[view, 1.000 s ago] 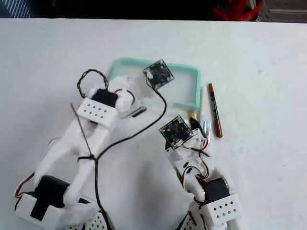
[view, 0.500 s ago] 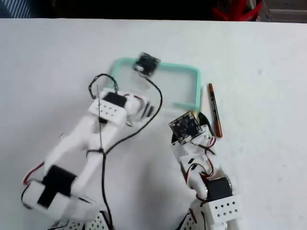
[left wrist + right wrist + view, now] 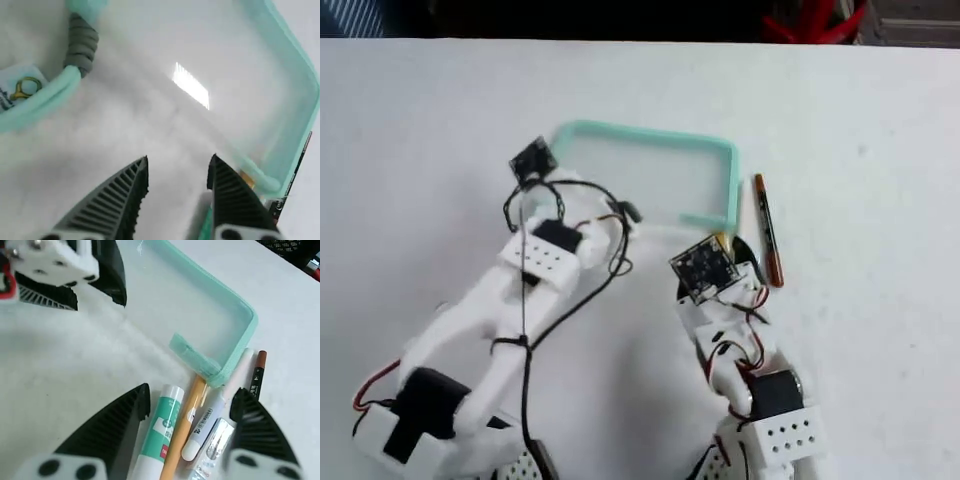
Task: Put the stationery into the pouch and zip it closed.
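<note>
Nearest the arm bases, the right gripper point(image 3: 191, 390) hangs low over a cluster of stationery. Its fingers are spread wide on either side of the cluster and hold nothing. Between them on the white surface point(image 3: 880, 120) lie a green-and-white glue stick point(image 3: 160, 440), a yellow pencil point(image 3: 189, 427), a white pen point(image 3: 204, 424) and what looks like a clear-bodied pen point(image 3: 216, 446), all touching or just beside one another. A brown marker point(image 3: 767, 228) lies a little apart on the outer side, alongside the pouch's short edge. Just beyond the cluster is the clear pouch point(image 3: 650, 133) with its mint-green zip border, lying flat. A loose green flap point(image 3: 192, 357) at its near corner touches the tips of the pencil and pens, so that end seems to be open. Farther on, the left gripper point(image 3: 179, 159) hovers over the pouch's clear face. Its fingers are parted by a moderate gap with nothing between them, and the grey cord zip pull point(image 3: 80, 42) sits at the border near a small gold ring point(image 3: 22, 90). Nothing can be seen through the pouch's clear wall, so the task looks barely begun. Every piece is yet to go inside, and the zip can only be drawn shut after that. The left arm seems placed to steady the pouch or hold it open while the right takes the first item.
</note>
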{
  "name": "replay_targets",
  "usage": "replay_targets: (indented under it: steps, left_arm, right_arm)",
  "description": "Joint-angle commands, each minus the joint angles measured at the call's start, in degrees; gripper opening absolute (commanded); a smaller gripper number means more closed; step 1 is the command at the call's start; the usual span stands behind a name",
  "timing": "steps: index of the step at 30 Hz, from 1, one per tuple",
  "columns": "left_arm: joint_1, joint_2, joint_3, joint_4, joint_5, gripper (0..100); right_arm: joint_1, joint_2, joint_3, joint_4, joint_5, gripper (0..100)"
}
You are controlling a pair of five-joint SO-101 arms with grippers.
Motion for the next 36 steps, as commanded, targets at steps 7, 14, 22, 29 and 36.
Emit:
replay_targets:
  steps: [7, 14, 22, 29, 36]
  left_arm:
    - [-1.2, -2.5, 1.1, -2.6, 1.4, 48]
    - [-4.5, 1.5, -0.9, -3.3, 9.1, 41]
    - [-4.8, 14.4, -10.5, -3.1, 14.4, 39]
    - [-5.2, 21.6, -16.9, -3.9, 19.6, 39]
    - [-6.1, 27.1, -22.1, -3.3, 22.7, 39]
  right_arm:
    - [0.6, -1.2, -0.4, -0.7, -0.5, 26.5]
    - [0.5, -1.1, -0.4, -0.6, -0.5, 26.5]
    - [-1.5, -1.2, 0.6, -0.6, -0.4, 26.5]
    - [-1.5, -1.2, 0.6, -0.8, -0.4, 26.6]
    - [-1.5, -1.2, 0.6, -0.9, -0.3, 26.7]
